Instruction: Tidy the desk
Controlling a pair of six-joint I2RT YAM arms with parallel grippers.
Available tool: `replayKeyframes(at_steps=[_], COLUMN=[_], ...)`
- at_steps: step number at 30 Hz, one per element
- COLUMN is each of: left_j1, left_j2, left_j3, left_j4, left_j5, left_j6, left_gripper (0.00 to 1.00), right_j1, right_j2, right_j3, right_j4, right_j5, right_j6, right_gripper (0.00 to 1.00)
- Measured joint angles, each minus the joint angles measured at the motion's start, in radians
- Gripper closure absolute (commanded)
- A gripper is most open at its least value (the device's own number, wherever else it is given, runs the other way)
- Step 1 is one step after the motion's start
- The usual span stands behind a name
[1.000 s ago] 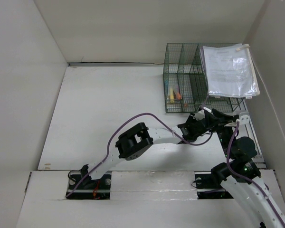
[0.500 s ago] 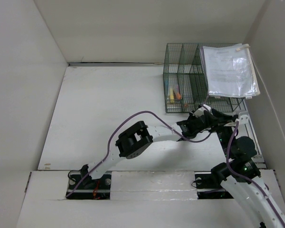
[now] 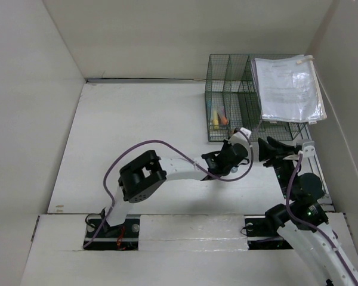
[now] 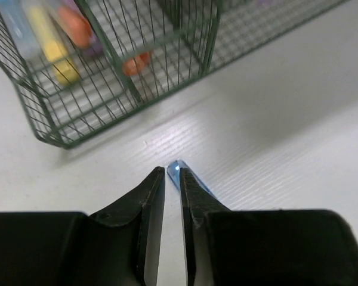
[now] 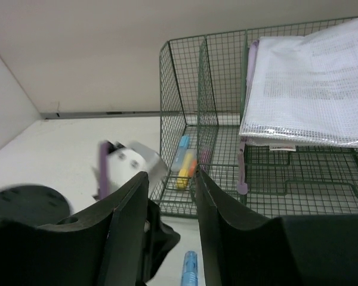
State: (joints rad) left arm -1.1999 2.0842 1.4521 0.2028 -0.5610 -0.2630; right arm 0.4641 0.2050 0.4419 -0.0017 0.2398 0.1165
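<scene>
Green rack (image 3: 210, 95) on desk (image 3: 137, 119): markers (image 3: 218, 117) inside, pouch (image 3: 288, 89) atop

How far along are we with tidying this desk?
Done: coloured pens sit inside the green wire rack, and a mesh document pouch lies on top of it. In hand: the left end effector, nearly closed, has its tips at a blue pen on the desk; I can't confirm a grip. The right end effector is open and empty. Left: presumably racking that pen.
</scene>
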Motion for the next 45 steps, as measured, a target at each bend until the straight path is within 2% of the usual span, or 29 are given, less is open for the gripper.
replayKeyframes(at_steps=[5, 7, 11, 15, 24, 30, 45], left_j1=[0.01, 0.019, 0.05, 0.068, 0.057, 0.056, 0.056], left_j2=[-0.158, -0.198, -0.185, -0.154, 0.046, 0.156, 0.164], left_j3=[-0.027, -0.019, 0.093, 0.124, 0.122, 0.195, 0.239], left_j4=[0.073, 0.09, 0.015, -0.053, -0.175, -0.262, -0.307], left_j5=[-0.002, 0.011, 0.076, 0.12, 0.146, 0.143, 0.142], left_j6=[0.001, 0.0, -0.03, -0.096, -0.199, -0.236, -0.311], left_gripper=[0.87, 0.81, 0.6, 0.49, 0.5, 0.53, 0.58], right_j1=[0.0, 0.0, 0.0, 0.0, 0.0, 0.0, 0.0], right_j2=[-0.029, -0.029, -0.019, -0.016, -0.035, -0.034, -0.021], right_j3=[0.0, 0.0, 0.0, 0.0, 0.0, 0.0, 0.0], right_j4=[0.001, 0.002, 0.001, 0.0, -0.009, -0.014, -0.014], right_j5=[0.013, 0.014, 0.015, 0.016, 0.027, 0.026, 0.025], right_j6=[0.0, 0.0, 0.0, 0.0, 0.0, 0.0, 0.0], right_gripper=[0.56, 0.56, 0.56, 0.55, 0.54, 0.54, 0.54])
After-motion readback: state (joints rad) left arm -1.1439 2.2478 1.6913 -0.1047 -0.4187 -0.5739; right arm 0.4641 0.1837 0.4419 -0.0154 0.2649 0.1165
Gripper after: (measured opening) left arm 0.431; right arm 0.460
